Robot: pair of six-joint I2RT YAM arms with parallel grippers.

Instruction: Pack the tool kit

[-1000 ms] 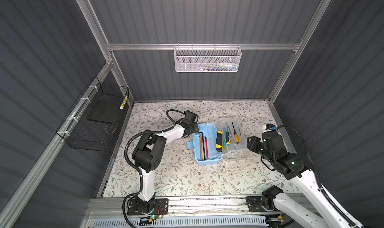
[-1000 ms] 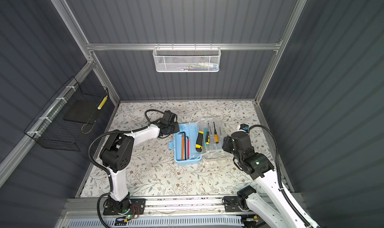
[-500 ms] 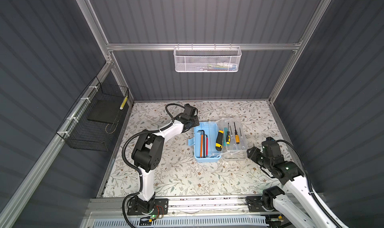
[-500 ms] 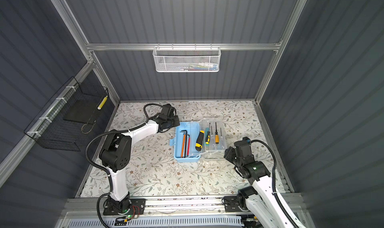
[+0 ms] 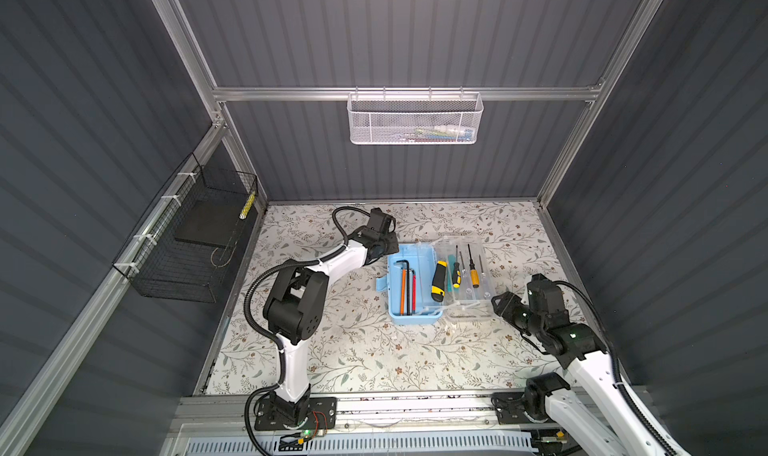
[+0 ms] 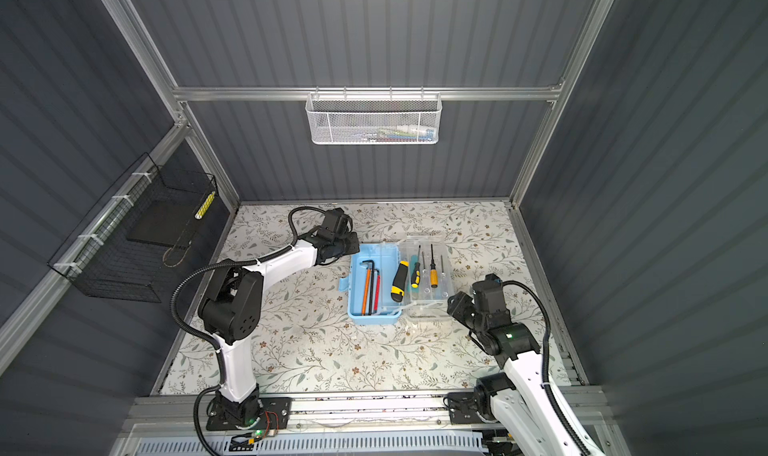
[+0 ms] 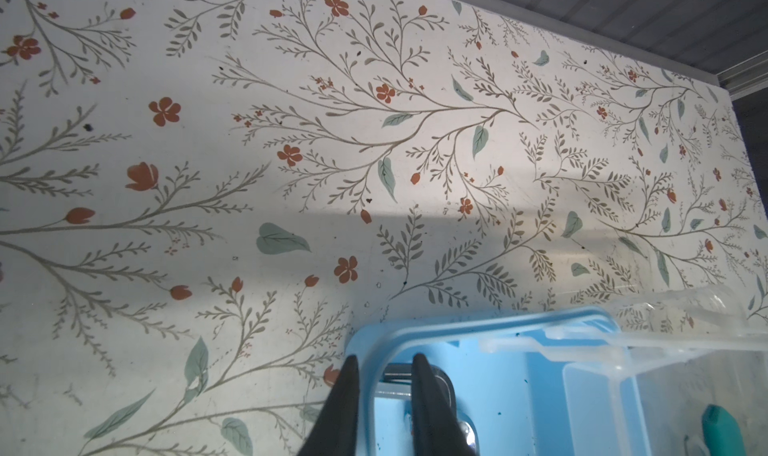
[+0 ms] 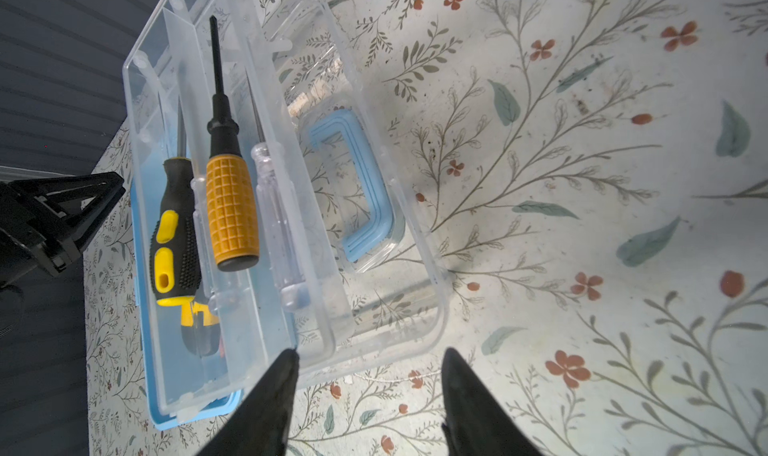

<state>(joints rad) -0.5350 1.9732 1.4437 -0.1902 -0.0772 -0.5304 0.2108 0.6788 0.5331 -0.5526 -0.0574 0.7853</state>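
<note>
Right of centre in both top views, the right gripper (image 5: 498, 304), spread and empty, sits just beside the near end of the clear tray (image 5: 484, 292); it should probably nip that thin wall squarely, keeping the screwdrivers (image 5: 473, 273) level. At centre, the far rim of the open tool kit (image 5: 415, 319) lies between the narrowly parted fingers of the left gripper (image 7: 384, 364); whether clamped, I cannot tell.

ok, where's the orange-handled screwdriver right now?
The orange-handled screwdriver lies in the clear tray at the right side of the light-blue box in both top views, between the small yellow-black screwdriver and the clear-handled screwdriver.
</note>
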